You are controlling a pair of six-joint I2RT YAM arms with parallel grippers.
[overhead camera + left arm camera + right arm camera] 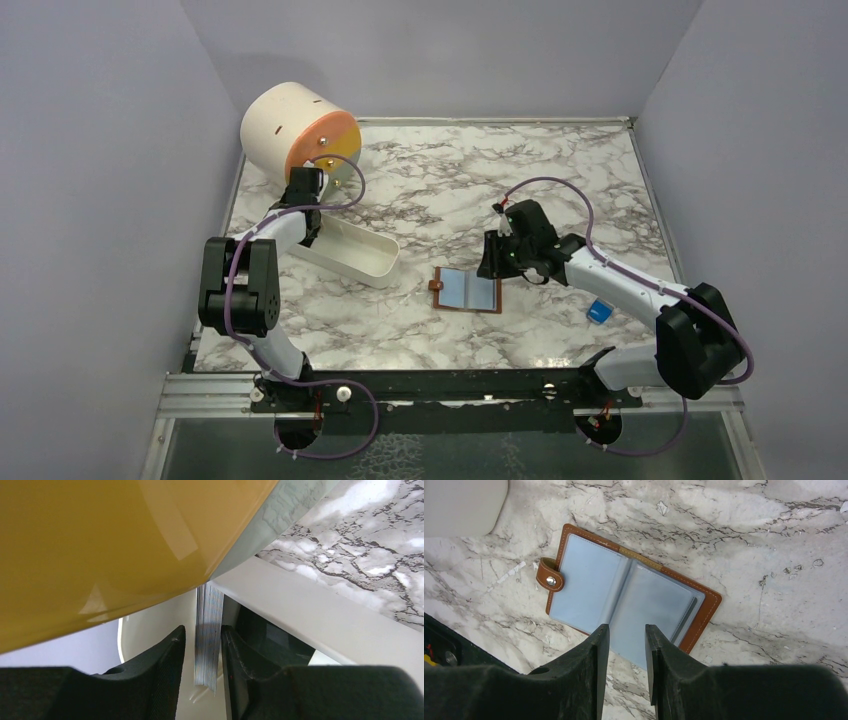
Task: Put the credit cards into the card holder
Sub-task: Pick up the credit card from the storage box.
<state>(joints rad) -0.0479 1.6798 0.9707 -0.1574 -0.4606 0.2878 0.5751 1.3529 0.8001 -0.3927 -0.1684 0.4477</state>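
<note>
The card holder (468, 291) lies open on the marble, brown with pale blue pockets (589, 580) and a snap tab (549, 576). A dark strip (686, 618) shows along its right pocket's edge. My right gripper (627, 645) hangs open just over the holder's far edge, with nothing between its fingers. My left gripper (312, 235) reaches down into the white tray (350, 252). A stack of credit cards (208, 635) stands edge-on between its jaws (202, 647). The stack rests against the right finger (231, 650), with a gap to the left finger (172, 655). A dark glossy card (265, 640) lies behind the right finger.
A big cream cylinder (290, 130) with an orange-yellow face (115, 545) stands at the back left, close over the tray and my left wrist. A small bright-blue block (600, 311) lies by the right arm. Grey walls close off three sides.
</note>
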